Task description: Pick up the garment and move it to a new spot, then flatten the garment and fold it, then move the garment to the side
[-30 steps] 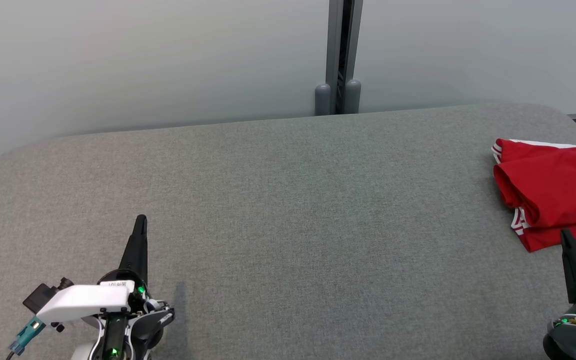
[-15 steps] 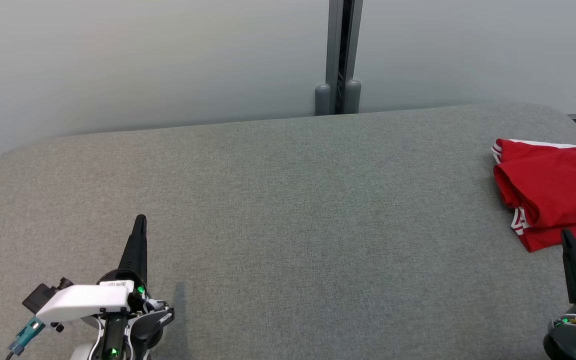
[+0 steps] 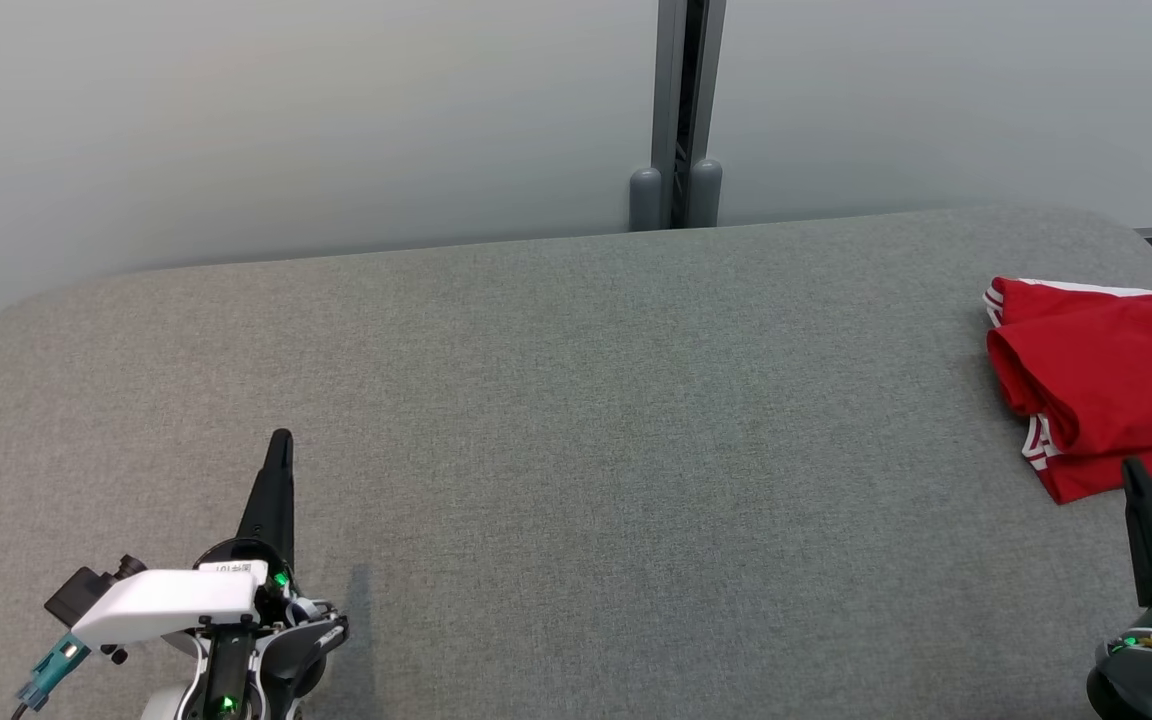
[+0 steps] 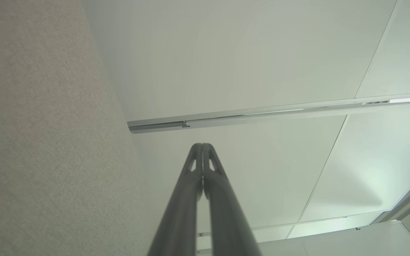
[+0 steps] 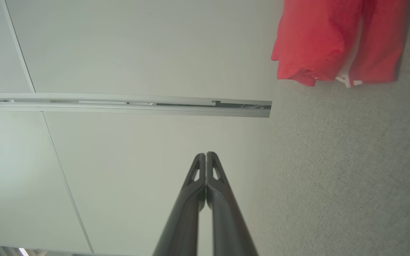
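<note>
Left gripper and right gripper sit with fingers pressed together (nothing held), unmoved over the last 1 second. The red garment lies loosely doubled at the grey bench's right end, just beyond the right gripper. I judge nothing is underway.

No change is registered: no motion is seen from the left gripper at lower left, the right gripper at lower right, or the red garment.
</note>
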`<state>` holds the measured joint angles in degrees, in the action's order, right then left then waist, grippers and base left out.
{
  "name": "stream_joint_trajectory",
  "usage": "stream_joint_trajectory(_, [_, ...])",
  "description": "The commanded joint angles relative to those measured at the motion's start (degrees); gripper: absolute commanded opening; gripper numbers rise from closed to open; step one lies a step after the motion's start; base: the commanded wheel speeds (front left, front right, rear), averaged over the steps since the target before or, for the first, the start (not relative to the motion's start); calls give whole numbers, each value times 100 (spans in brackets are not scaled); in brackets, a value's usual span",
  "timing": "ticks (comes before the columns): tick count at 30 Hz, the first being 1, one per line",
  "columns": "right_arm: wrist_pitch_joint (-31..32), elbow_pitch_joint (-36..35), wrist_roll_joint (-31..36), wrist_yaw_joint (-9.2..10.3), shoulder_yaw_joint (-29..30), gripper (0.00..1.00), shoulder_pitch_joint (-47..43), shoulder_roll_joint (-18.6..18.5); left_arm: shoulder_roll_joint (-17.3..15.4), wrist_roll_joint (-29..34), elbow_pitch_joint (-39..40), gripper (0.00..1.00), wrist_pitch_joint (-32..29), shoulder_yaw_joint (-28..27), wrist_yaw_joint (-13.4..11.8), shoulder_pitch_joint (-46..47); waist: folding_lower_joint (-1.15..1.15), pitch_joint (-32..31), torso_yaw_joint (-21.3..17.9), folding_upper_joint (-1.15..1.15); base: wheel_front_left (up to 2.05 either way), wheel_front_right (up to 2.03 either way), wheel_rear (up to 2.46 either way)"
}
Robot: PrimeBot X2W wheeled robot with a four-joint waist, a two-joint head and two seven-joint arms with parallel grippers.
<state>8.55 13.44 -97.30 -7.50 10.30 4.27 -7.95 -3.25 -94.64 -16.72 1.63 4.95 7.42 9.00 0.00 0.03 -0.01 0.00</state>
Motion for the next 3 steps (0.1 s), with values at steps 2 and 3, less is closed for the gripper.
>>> stream_joint_trajectory(2, [30,5,1,2,19,0,52,-12,-29,40,11,0,-6,-24,17,77,0,0,0,0,0,0,0])
stream_joint_trajectory(3, [31,5,3,1,21,0,52,-11,-28,41,11,0,-7,-25,17,76,0,0,0,0,0,0,0])
